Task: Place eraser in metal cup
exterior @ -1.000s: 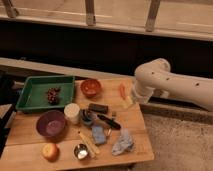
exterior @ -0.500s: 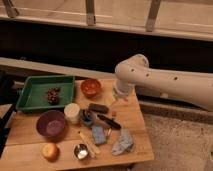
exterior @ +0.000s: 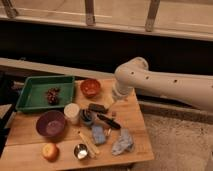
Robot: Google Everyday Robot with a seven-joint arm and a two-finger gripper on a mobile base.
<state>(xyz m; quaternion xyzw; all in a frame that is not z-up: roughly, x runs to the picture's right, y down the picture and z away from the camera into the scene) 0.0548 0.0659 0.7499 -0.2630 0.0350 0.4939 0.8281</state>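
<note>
– Where is the gripper (exterior: 116, 98)?
– At the end of a white arm reaching in from the right, above the back of the wooden table (exterior: 131, 114), just right of the orange bowl (exterior: 90, 87). Its pincer is released and holds nothing.
– And the eraser (exterior: 97, 107)?
– It lies flat on the table, below the orange bowl and near the gripper.
– The metal cup (exterior: 80, 150)?
– At the front edge, well apart from the eraser, between an apple (exterior: 50, 151) and a blue sponge (exterior: 98, 134).
</note>
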